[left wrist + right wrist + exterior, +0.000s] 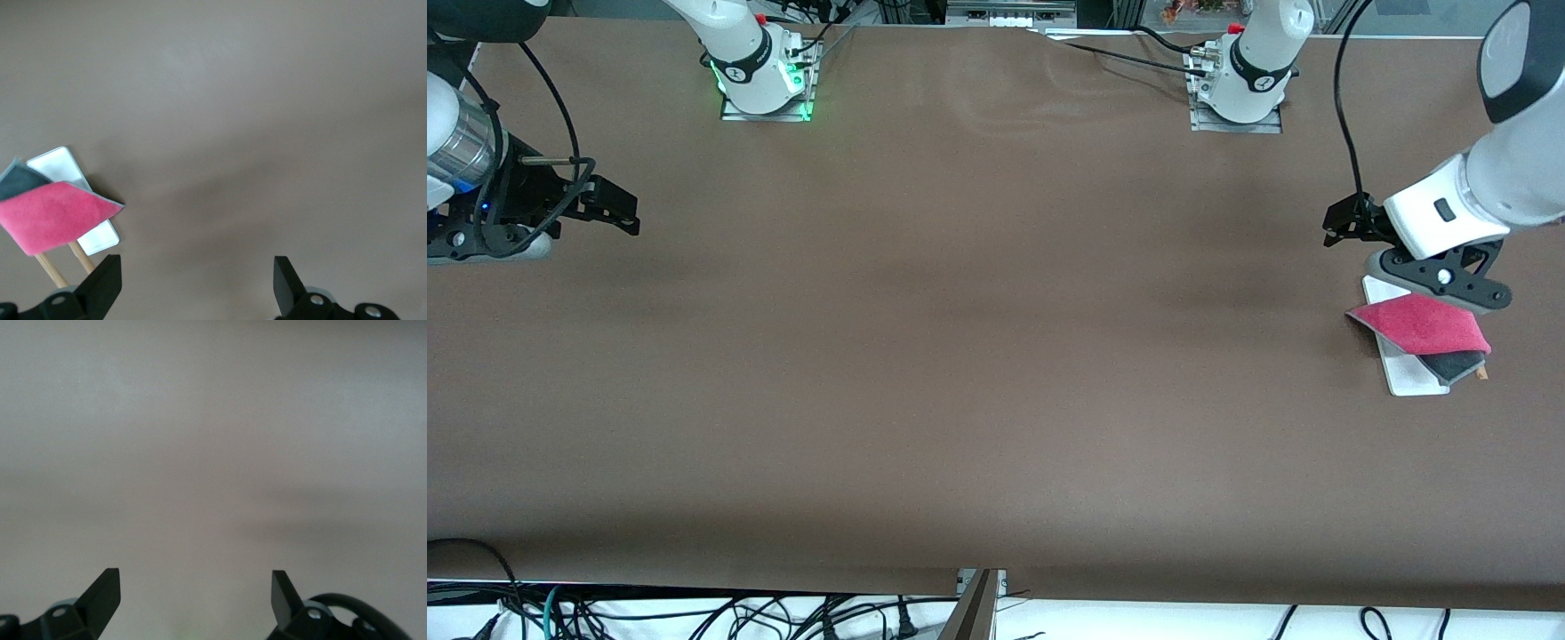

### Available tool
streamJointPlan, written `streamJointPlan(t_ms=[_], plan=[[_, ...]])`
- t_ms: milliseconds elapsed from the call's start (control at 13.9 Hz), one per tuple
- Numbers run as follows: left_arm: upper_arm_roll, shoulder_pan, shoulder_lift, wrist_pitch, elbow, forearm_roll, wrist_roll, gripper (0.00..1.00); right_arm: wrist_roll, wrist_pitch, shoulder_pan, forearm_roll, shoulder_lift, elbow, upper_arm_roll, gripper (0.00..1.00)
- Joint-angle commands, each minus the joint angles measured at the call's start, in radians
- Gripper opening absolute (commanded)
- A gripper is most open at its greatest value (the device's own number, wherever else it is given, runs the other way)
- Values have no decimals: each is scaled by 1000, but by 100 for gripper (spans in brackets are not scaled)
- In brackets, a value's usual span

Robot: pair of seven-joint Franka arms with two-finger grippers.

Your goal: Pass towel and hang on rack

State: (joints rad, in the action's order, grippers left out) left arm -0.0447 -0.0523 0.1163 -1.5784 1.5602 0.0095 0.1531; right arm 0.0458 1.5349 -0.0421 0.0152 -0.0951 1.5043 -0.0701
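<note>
Although the towel already lies draped over the rack, the entry below records how it sits and what may yet disturb it.

Towel point(1423, 325): pink-red face up, dark grey face showing at the lower corner; hung across the rods at the left arm's end of the table, folded over them and skewed, one corner pointing toward the middle of the table.

Rack point(1405, 378): white flat base on the table, two thin wooden rods point(60, 267) — mostly covered by the towel, their ends showing in the left wrist view.

Long axis, rack: base and rods run from nearer the front camera toward the left arm's base, slightly slanted.

Long axis, towel: crosses the rods at an angle, not square to them.

Left gripper point(1440, 277): over the end of the rack that lies nearer the robots' bases, high above the towel's edge; fingers spread wide, nothing between them.

Right gripper point(609, 206): over bare table at the right arm's end, well apart from towel and rack; fingers spread wide, empty; this arm waits.

Risk, snag: a finger of the left gripper, if lowered, may catch the fuzzy edge and drag the towel off.

Risk, slip: the skewed drape hangs unevenly — the heavier side may slide off the rods.

Risk, rack: a knock could shift or tip the light base.
</note>
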Motion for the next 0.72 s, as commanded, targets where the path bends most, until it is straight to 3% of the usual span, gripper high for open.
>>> streamJointPlan(t_ms=[0,143,359,645], plan=[[-11,100,-166,-188,214,-17,-55,100,5,-2,1,8,-3,-15,-4,100],[14,85,-207,-184,232,-8,-56,100,5,-2,1,8,-3,-15,-4,100],[114,-13,-170,-99,154,1,-66,100,5,-1,1,8,-3,-15,-4,100],[111,-6,-135,-8,98,47,-70,100,5,-2,1,6,-3,-15,-4,100]])
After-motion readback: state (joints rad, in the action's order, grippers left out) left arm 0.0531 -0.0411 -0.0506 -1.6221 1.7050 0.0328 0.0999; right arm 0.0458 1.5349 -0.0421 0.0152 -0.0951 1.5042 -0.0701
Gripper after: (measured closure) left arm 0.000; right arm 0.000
